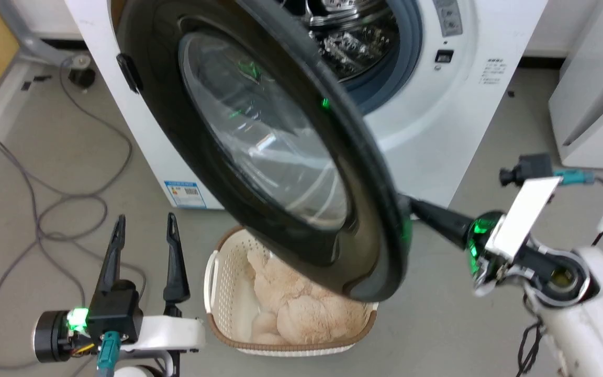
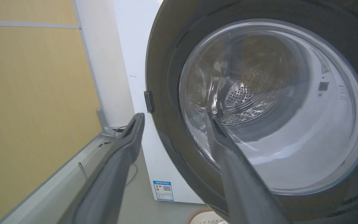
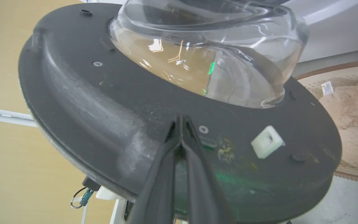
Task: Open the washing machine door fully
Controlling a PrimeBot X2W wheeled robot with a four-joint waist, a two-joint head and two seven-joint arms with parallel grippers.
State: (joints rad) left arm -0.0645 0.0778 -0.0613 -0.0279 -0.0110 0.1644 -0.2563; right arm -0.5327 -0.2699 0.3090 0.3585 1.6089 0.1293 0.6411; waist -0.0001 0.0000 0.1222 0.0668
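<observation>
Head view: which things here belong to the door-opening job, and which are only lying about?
Job:
- washing machine door, partly open
- right gripper, shut, tips at its inner face

Lying about:
- basket
- plush toy in it
- floor cables

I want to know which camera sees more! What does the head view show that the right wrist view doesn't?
Head view's extras: the steel drum, the open left gripper and grey cables on the floor. Right wrist view's extras: a white latch block and screws on the inner side of the washing machine door. Both: that door, the shut right gripper against it, and the basket holding something fluffy.
</observation>
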